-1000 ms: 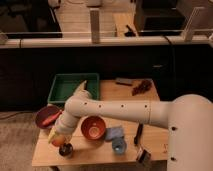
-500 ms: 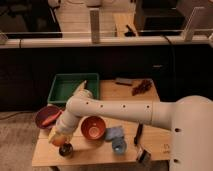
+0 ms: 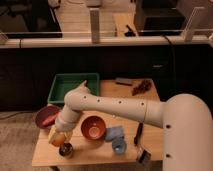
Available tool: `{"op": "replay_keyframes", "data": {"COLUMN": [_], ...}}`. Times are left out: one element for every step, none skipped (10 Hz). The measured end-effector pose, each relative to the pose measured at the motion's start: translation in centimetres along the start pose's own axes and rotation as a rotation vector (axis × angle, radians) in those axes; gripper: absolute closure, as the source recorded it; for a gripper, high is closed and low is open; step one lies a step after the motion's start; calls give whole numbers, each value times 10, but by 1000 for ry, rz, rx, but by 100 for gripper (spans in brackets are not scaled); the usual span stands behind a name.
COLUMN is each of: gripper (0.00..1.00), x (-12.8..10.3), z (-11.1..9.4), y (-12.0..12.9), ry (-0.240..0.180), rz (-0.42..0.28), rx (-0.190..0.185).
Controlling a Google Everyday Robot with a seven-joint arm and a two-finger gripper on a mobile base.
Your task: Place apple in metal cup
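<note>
Little is seen to have moved since the earlier frames: the tool (image 3: 60, 138) is kept low over the front left corner of the table (image 3: 95, 156). In the camera view it appears closed around the apple (image 3: 57, 140), which is held just above and left of the metal cup (image 3: 66, 149), beside the orange bowl (image 3: 93, 126). The pick-up is judged done; the apple is not yet inside the cup, so centring and release are left
</note>
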Motion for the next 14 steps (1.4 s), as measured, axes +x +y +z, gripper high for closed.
{"op": "replay_keyframes", "data": {"gripper": [100, 100, 100, 100, 100, 100, 100, 100, 100, 100, 100, 100, 100, 100], "x": [0, 1, 1, 0, 0, -1, -2, -3, -4, -6, -8, -11, -14, -17], "z": [0, 1, 0, -2, -3, -5, -6, -5, -4, -3, -3, -1, -1, 0], "y": [1, 1, 3, 7, 8, 11, 13, 12, 12, 12, 11, 10, 9, 9], "ry": [-22, -41, -54, -64, -67, -74, -79, -83, -87, -88, -87, -85, -82, -76], "rz": [-10, -23, -31, -35, -38, -41, -43, -47, -50, -52, -51, -47, -43, -38], "rx": [-3, -3, -3, -4, 0, 1, 3, 2, 2, 1, 0, -2, -2, -2]}}
